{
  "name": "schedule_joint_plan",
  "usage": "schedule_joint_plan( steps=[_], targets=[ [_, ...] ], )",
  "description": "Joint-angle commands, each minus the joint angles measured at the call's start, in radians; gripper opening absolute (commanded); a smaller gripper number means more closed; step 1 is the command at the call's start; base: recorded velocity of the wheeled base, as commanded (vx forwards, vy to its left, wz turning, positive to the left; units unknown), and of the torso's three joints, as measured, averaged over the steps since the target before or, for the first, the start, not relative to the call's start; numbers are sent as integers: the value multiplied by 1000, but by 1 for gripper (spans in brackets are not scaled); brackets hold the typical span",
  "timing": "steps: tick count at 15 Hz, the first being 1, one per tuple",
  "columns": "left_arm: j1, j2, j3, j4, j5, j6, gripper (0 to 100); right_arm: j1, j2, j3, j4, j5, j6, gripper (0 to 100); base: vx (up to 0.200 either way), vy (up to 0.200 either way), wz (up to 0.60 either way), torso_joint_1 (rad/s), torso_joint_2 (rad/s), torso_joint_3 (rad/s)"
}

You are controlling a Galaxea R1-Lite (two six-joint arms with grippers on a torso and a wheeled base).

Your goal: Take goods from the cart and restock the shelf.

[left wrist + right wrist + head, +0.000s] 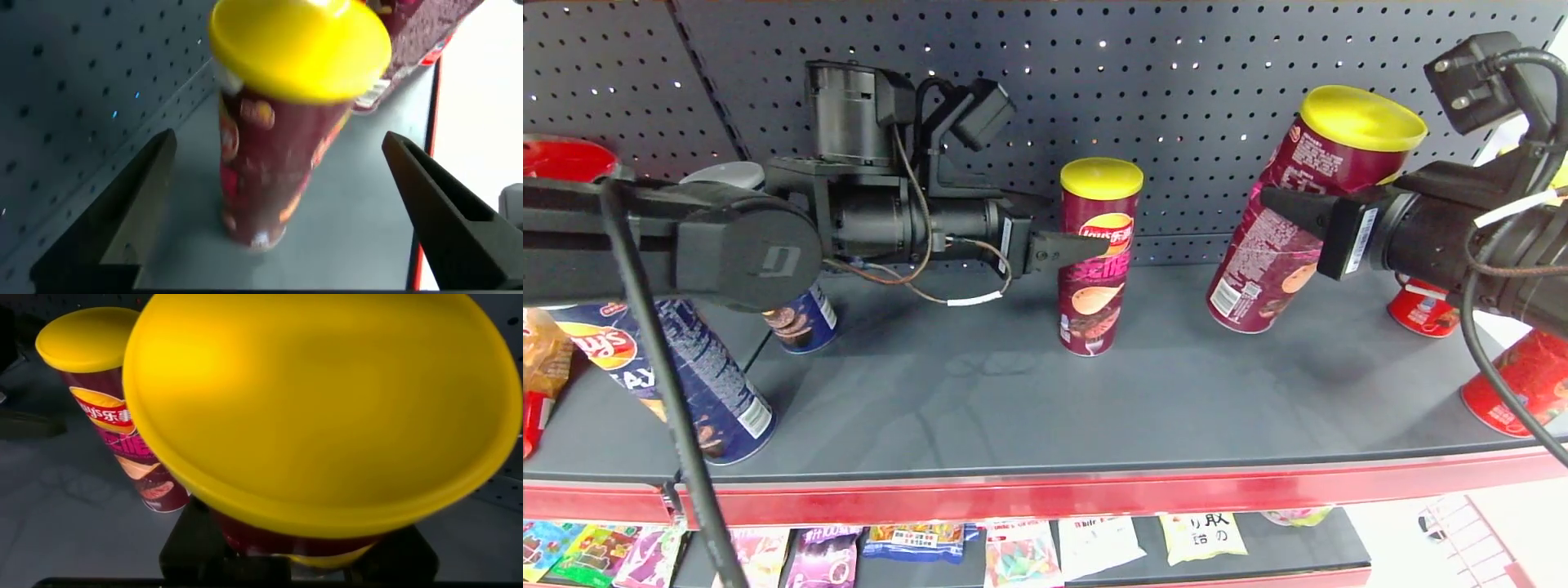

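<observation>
**Tilted can being held beside a can that is being straddled**

Far to the left of the upright can [1094, 286], and nearer the front edge of the shelf [980, 392], a blue can [707, 392] is being left out of the work. Just left of the upright can, the left gripper [278, 143] is being held level with the can's middle. Its fingers [139, 196] are being kept wide apart, one on each side of the can, neither touching it. The upright can is being carried by the shelf alone, close to the pegboard [1217, 49]. The risk here is being judged as a clipped can: if the arm is being drawn away off-line or swung sideways, a finger may be dragged against the tall, narrow can, which may be toppled.

To the right of the upright can, and apart from it, a second purple can [1262, 261] is being clamped around its upper body by the right gripper [1286, 208]. Its yellow lid [1364, 118] is being leaned away from the upright can. Its base is being held low over the shelf; whether it is touching cannot be told. If it is being let go while tilted, it is likely to be tipped over and rolled, either into the upright can or into the red cans [1515, 392] farther right. Squaring of the base is being called for before release.
</observation>
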Motion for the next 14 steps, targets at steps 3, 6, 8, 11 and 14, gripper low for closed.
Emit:
schedule_joint_plan(
  steps=[3,6,8,11,14],
  targets=[
    [-29,47,-46,3,-27,0,100,-1,2,1,-1,0,0,0,0,0,0,0,0,0],
    [-29,89,-73,3,-33,4,100,-5,1,1,-1,-1,1,0,0,0,0,0,0,0],
    [-29,130,-129,2,-33,6,100,-5,-1,1,-1,-1,12,0,0,0,0,0,0,0],
    [-31,173,-182,2,-33,20,100,-7,-2,1,-1,-1,12,0,0,0,0,0,0,0],
    [-31,190,-185,2,-40,64,0,-12,-1,1,-1,-1,14,0,0,0,0,0,0,0]
  ],
)
